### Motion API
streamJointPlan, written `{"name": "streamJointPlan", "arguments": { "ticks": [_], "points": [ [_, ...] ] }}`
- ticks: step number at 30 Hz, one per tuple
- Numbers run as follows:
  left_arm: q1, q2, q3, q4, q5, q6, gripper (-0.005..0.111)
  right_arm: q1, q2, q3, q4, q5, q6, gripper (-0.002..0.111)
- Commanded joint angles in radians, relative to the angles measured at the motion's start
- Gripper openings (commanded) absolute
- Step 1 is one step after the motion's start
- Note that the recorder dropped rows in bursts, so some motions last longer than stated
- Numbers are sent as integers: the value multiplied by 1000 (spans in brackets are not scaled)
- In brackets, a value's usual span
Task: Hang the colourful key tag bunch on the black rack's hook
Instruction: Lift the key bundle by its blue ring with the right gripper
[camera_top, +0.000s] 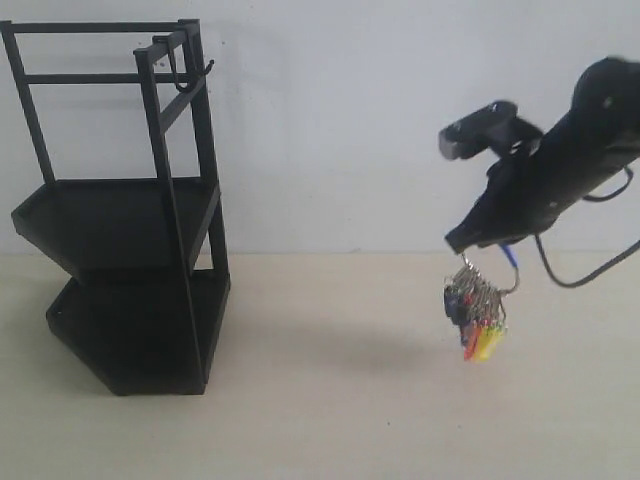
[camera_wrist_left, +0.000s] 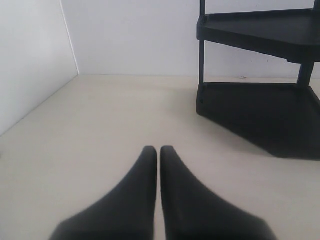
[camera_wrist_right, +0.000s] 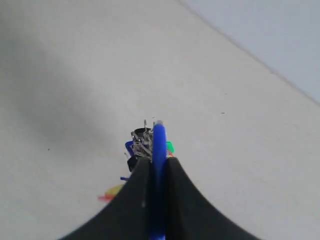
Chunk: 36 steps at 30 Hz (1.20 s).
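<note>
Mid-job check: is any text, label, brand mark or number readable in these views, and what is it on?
No text can be read in any view.
The tags of the colourful key tag bunch, hanging from the right end effector, are too small and blurred to show any writing.
The black rack shows no label or marking.

- No text, number, brand or sign can be read in any of the three views.
- The colourful key tag bunch (camera_top: 476, 318), at the lower right of the exterior frame, is small and blurred. Its tags perhaps carry some print, but I cannot tell.
- The black rack (camera_top: 130, 340), at the left of that frame, shows only plain black metal.
</note>
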Motion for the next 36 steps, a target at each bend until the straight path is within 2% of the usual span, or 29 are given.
{"name": "streamJointPlan", "arguments": {
  "ticks": [1, 3, 4, 6, 7, 8, 9, 10, 11, 12, 13, 14, 15, 16, 17, 18, 19, 20, 21, 22, 25, 26, 28, 29, 32, 33, 35, 36],
  "points": [
    [-1, 4, -2, 0, -1, -6, 4, -17, -173, -4, 75, 128, -8, 0],
    [-1, 4, -2, 0, -1, -6, 4, 14, -221, -4, 122, 211, -120, 0],
    [-1, 4, -2, 0, -1, -6, 4, 29, -250, -4, 80, 224, -136, 0],
    [-1, 4, -2, 0, -1, -6, 4, 15, -329, -4, -132, 157, 251, 0],
    [-1, 4, -2, 0, -1, -6, 4, 9, -354, -4, -91, 172, 250, 0],
    [-1, 4, -2, 0, -1, -6, 4, 22, -369, -4, -4, 222, 102, 0],
    [-1, 4, -2, 0, -1, -6, 4, 48, -396, -4, 82, 320, -131, 0],
    [-1, 4, -2, 0, -1, -6, 4, 44, -411, -4, 46, 312, -67, 0],
    [-1, 4, -2, 0, -1, -6, 4, 28, -433, -4, -92, 252, 233, 0],
    [-1, 4, -2, 0, -1, -6, 4, 25, -437, -4, -112, 250, 291, 0],
    [-1, 4, -2, 0, -1, -6, 4, 51, -445, -4, 18, 320, 75, 0],
    [-1, 4, -2, 0, -1, -6, 4, 82, -456, -4, 63, 369, -128, 0],
    [-1, 4, -2, 0, -1, -6, 4, 78, -463, -4, 1, 318, 3, 0],
    [-1, 4, -2, 0, -1, -6, 4, 76, -473, -4, -145, 248, 317, 0],
    [-1, 4, -2, 0, -1, -6, 4, 85, -476, -4, -145, 251, 293, 0],
    [-1, 4, -2, 0, -1, -6, 4, 127, -476, -4, -18, 325, 9, 0],
    [-1, 4, -2, 0, -1, -6, 4, 146, -478, -4, -36, 353, -71, 0],
    [-1, 4, -2, 0, -1, -6, 4, 149, -479, -4, -198, 291, 222, 0],
    [-1, 4, -2, 0, -1, -6, 4, 146, -479, -4, -268, 272, 365, 0],
    [-1, 4, -2, 0, -1, -6, 4, 149, -479, -4, -287, 269, 411, 0],
    [-1, 4, -2, 0, -1, -6, 4, 187, -479, -4, -113, 326, 31, 0],
    [-1, 4, -2, 0, -1, -6, 4, 187, -479, -4, -127, 315, 37, 0],
    [-1, 4, -2, 0, -1, -6, 4, 169, -479, -4, -230, 245, 362, 0],
    [-1, 4, -2, 0, -1, -6, 4, 168, -479, -4, -234, 240, 386, 0],
    [-1, 4, -2, 0, -1, -6, 4, 215, -477, -4, -65, 310, -24, 0],
    [-1, 4, -2, 0, -1, -6, 4, 215, -479, -4, -101, 294, 16, 0],
    [-1, 4, -2, 0, -1, -6, 4, 215, -480, -4, -261, 216, 360, 0],
    [-1, 4, -2, 0, -1, -6, 4, 218, -480, -4, -266, 209, 395, 0]
  ]
}}
